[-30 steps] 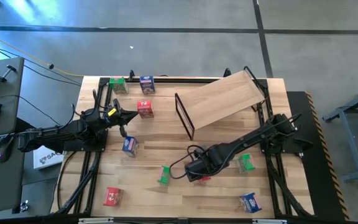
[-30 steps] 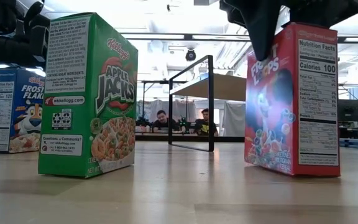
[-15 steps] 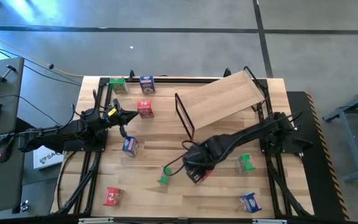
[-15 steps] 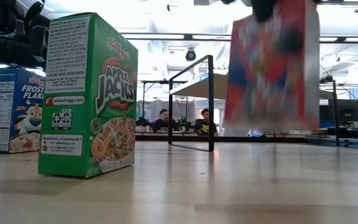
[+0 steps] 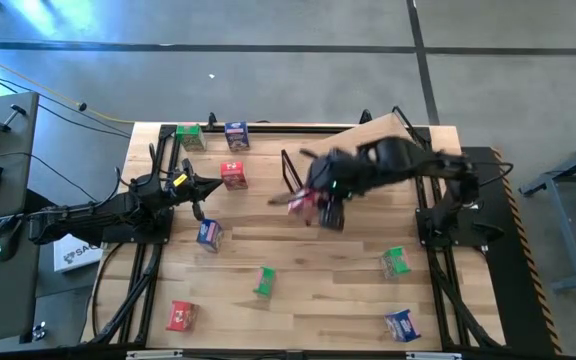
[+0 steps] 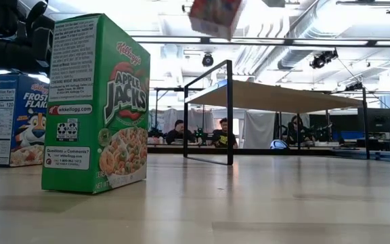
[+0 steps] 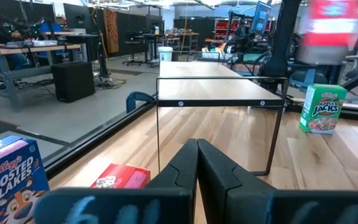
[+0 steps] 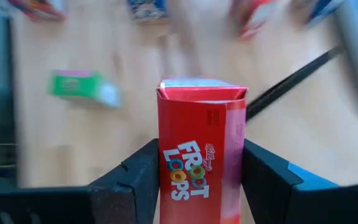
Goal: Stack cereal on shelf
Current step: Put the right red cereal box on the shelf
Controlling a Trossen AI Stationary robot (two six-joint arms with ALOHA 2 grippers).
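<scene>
- The right tool is seen clenched on a red Froot Loops box, one dark finger pressed against each side of the carton.
- In the high view the red Froot Loops box is held above the worktop, just beside the black frame end of the shelf; this part of the view is blurred.
- In the low view the carried box is seen high up, above the level of the shelf board, with the black frame below it.
- The shelf is seen as a light plywood board lying at an angle at the far side of the worktop.
- The left tool is found clenched on nothing, fingers pressed together, held still well above the left side of the worktop and pointing toward the shelf frame.
- Near the left tool, a blue Frosted Flakes box and a red box are seen in its wrist view.
- A green Apple Jacks box stands upright on the worktop near the low camera, with a blue Frosted Flakes carton behind it.
- Other cartons are noted scattered in the high view: green and blue at the far edge, green, blue and red toward the near edge.
- People are seated at a desk in the room beyond the worktop.
</scene>
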